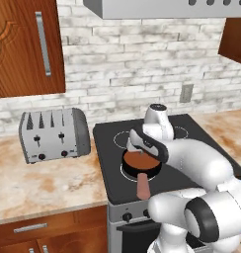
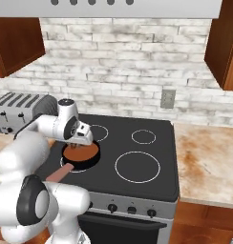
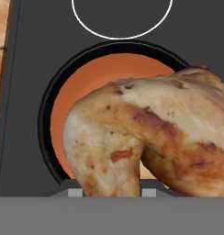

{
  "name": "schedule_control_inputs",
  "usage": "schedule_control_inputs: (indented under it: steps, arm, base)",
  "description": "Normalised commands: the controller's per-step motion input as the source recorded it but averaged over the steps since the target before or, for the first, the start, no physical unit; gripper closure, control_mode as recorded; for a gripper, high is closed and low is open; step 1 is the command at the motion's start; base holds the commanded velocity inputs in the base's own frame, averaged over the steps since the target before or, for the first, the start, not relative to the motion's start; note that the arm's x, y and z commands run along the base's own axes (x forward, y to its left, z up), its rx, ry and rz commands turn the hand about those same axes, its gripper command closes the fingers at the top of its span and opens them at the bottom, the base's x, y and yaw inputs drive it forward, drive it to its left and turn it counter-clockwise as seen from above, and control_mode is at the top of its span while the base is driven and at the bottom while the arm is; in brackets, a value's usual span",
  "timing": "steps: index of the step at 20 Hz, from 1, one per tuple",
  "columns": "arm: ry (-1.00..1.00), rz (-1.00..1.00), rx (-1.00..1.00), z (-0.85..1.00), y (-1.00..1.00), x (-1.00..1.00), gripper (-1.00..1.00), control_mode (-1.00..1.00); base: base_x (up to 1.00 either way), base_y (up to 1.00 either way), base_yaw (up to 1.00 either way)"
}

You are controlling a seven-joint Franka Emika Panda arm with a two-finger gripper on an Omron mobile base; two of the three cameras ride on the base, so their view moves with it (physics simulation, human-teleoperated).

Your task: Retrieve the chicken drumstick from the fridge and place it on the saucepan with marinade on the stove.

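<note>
The golden-brown chicken drumstick (image 3: 150, 133) hangs close in front of the hand camera, with my gripper (image 3: 111, 193) shut on it. Directly below it is the saucepan with marinade (image 3: 86, 87), black-rimmed and holding reddish-brown sauce. In the base views the gripper (image 1: 138, 149) (image 2: 81, 142) hovers just over the saucepan (image 1: 140, 164) (image 2: 85, 155), which sits on the front left burner of the stove (image 1: 108, 168) (image 2: 152, 186). The pan's pinkish-brown handle (image 1: 142, 187) (image 2: 61, 172) points toward the stove's front. The fridge is out of view.
A silver toaster (image 1: 53, 134) (image 2: 15, 112) stands on the marble counter (image 1: 48, 183) left of the stove. More counter (image 2: 206, 162) lies to the right. A range hood (image 1: 167, 7) hangs above, and wooden cabinets (image 1: 23, 47) flank it.
</note>
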Motion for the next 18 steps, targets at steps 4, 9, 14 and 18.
schedule_control_inputs:
  steps: [4, 9, 14, 18]
  arm:
    - [0.00, 0.00, 0.00, -0.41, 0.00, 0.25, 1.00, -1.00]
    - [0.00, 0.00, 0.00, -0.30, 0.00, 0.10, 1.00, -1.00]
    - [0.00, 0.00, 0.00, -0.18, 0.00, 0.00, 1.00, -1.00]
    - [0.00, 0.00, 0.00, -0.17, 0.00, 0.00, 1.00, -1.00]
  base:
    - [0.00, 0.00, 0.00]
    - [0.00, 0.00, 0.00]
    - [0.00, 0.00, 0.00]
    - [0.00, 0.00, 0.00]
